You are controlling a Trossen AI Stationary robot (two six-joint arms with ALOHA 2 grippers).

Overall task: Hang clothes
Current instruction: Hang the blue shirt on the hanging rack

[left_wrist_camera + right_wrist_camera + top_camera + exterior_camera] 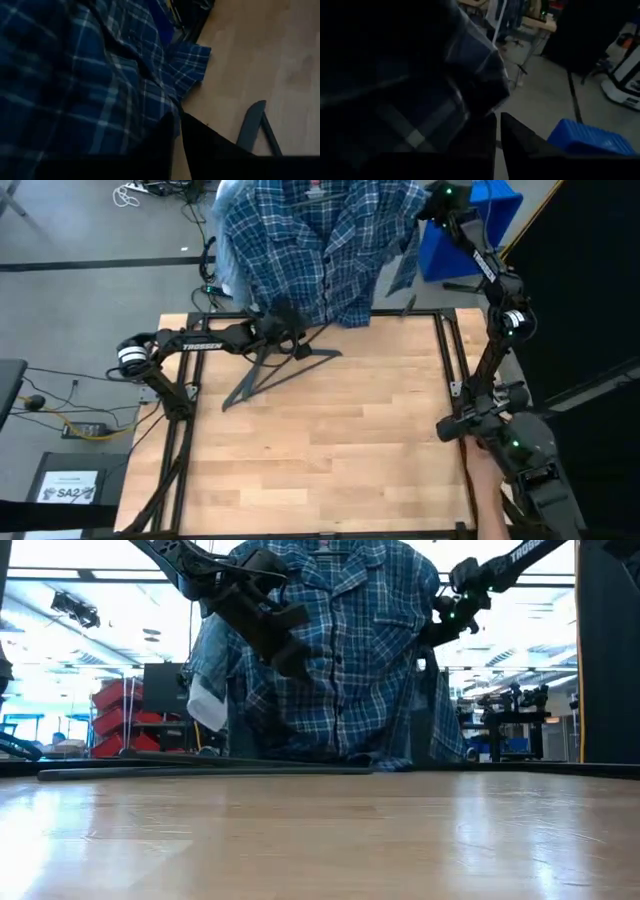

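Plaid shirt up at the far edge, a hanger left flat on the table

The wooden table (330,450) carries little. The blue plaid shirt (315,245) hangs upright beyond its far edge, hem brushing the tabletop, so one garment looks close to hung. Behind it a paler garment (228,220) shows, its state unclear. A dark grey hanger (280,370) lies flat near the far edge, suggesting work remains. The left gripper (283,320) sits at the shirt's lower front, fingers nearly closed just in front of it. The right gripper (432,208) is raised at the shirt's shoulder, apparently pinching cloth.
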